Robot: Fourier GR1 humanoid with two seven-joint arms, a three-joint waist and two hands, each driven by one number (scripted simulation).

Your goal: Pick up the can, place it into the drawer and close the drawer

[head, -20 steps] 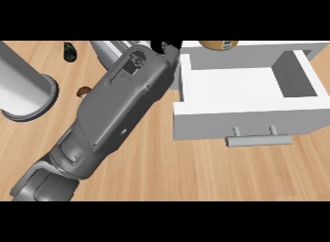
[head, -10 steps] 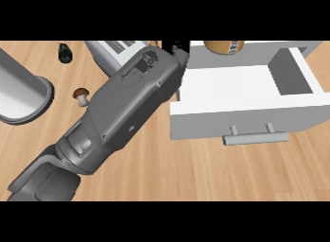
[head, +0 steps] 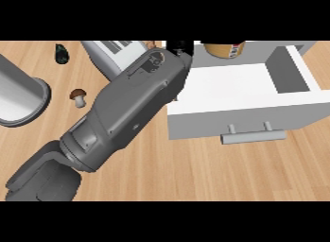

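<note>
Can point(head: 224, 48) upright at far edge of open drawer point(head: 237, 90), partly cut off at top of view. Robot hand point(head: 179, 47) just left of can, mostly hidden; finger state: cannot tell. Mushroom point(head: 78, 96) on bench point(head: 216, 170), left of forearm.

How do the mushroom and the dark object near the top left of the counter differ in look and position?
The mushroom is pale-stemmed with a brown cap; the dark object is blackish green all over. The mushroom lies between the grey cylinder and the forearm; the dark object lies farther back, near the view's top edge. Both are small and rest on the wooden counter, clear of the open drawer.
</note>
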